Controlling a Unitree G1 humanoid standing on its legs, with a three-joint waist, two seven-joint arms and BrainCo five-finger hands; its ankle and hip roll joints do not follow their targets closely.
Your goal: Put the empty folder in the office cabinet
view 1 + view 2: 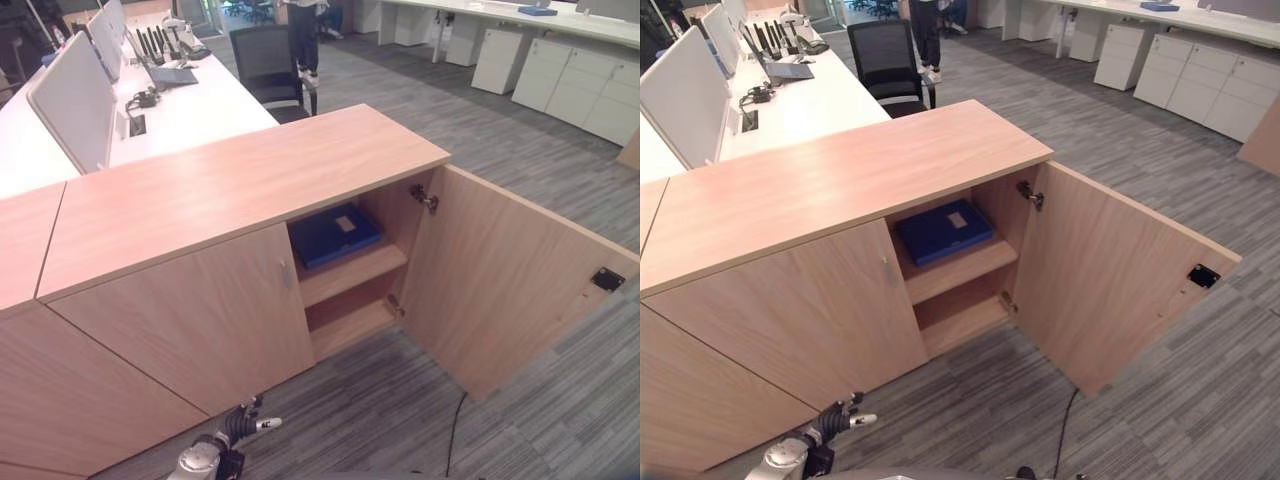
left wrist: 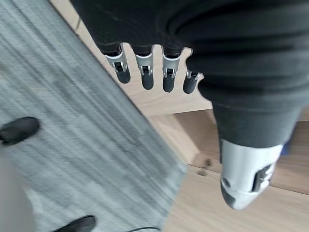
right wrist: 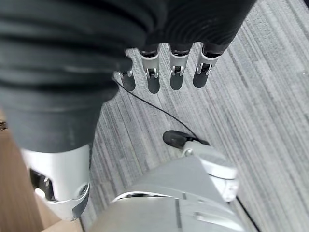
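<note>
A blue folder [image 1: 333,234] with a white label lies flat on the upper shelf inside the wooden office cabinet [image 1: 240,180]. The cabinet's right door [image 1: 500,280] is swung wide open; its left door is closed. My left hand [image 1: 243,425] hangs low in front of the closed left door, well below and to the left of the folder. In its wrist view the left hand's fingers [image 2: 169,72] are straight and hold nothing. My right hand [image 3: 176,72] hangs over the grey carpet with straight fingers and nothing in it.
Behind the cabinet runs a white desk [image 1: 190,105] with dividers and a laptop. A black office chair [image 1: 268,65] stands beside it, with a person [image 1: 303,35] behind the chair. White drawer units [image 1: 580,85] line the far right. The open door juts into the carpeted aisle.
</note>
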